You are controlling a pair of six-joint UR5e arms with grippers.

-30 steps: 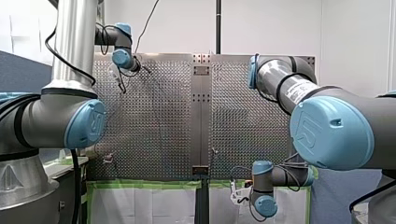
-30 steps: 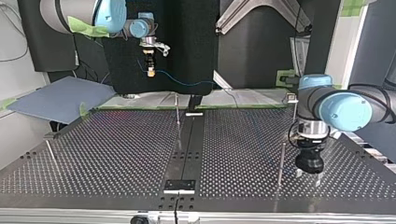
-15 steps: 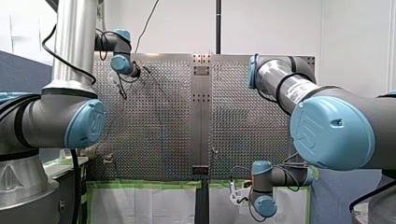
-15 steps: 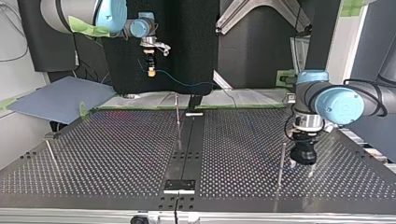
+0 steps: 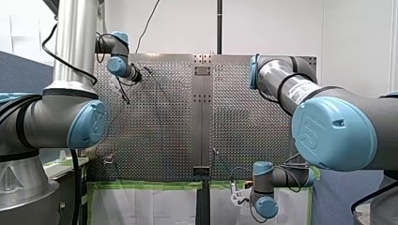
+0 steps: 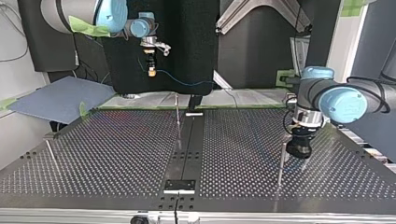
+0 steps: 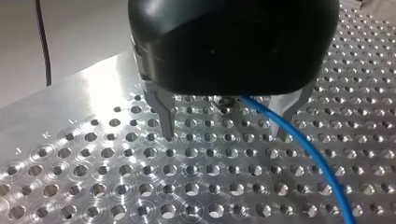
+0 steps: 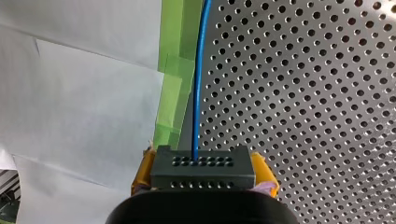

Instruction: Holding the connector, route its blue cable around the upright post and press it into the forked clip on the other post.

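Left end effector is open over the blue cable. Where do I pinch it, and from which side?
Take the cable on the free stretch just under the left end effector, coming down from above. It is thin and slants out past one finger, so I would turn the wrist until the open fingers straddle it crosswise.
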